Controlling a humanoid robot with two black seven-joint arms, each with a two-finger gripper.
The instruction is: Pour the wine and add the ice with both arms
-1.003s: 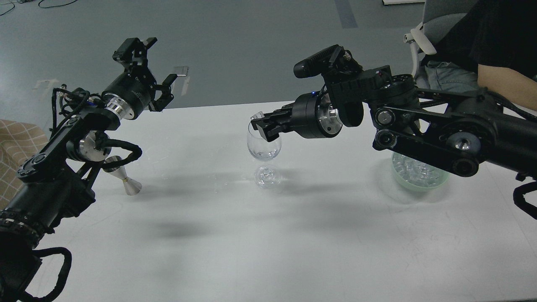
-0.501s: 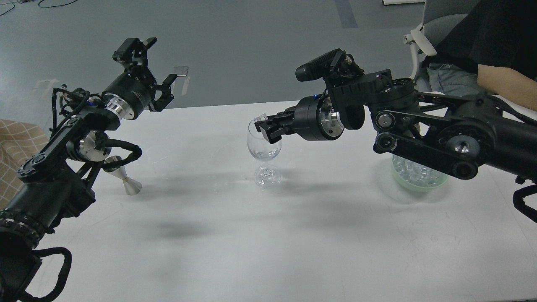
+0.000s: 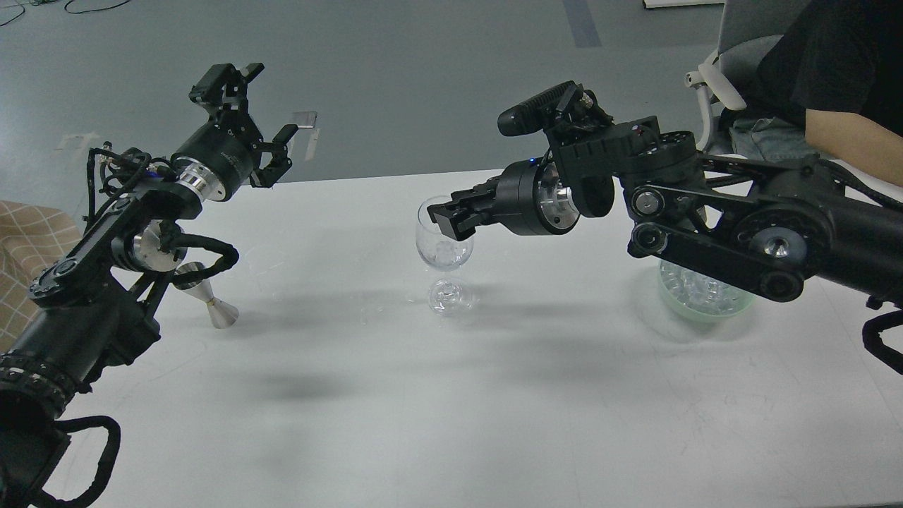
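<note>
A clear stemmed glass [image 3: 443,248] stands upright mid-table with one ice cube [image 3: 445,251] in its bowl. My right gripper [image 3: 447,219] hovers at the glass's rim, its fingers apart and empty. More ice [image 3: 695,288] is heaped in a pale green bowl [image 3: 705,307], partly hidden behind my right arm. My left gripper [image 3: 256,107] is raised over the table's far left edge, wide open and empty. No stream of wine shows, and I cannot tell whether there is liquid in the glass.
A silver jigger [image 3: 211,302] stands upright on the white table [image 3: 494,395] at the left, partly behind my left arm. A seated person's bare forearm [image 3: 850,144] and chair are at the far right. A tan checked cloth [image 3: 25,240] lies at the left edge.
The ice cube held at my right gripper's tips above the rim has dropped into the glass. The right gripper's fingers have parted. The left arm has not moved.
</note>
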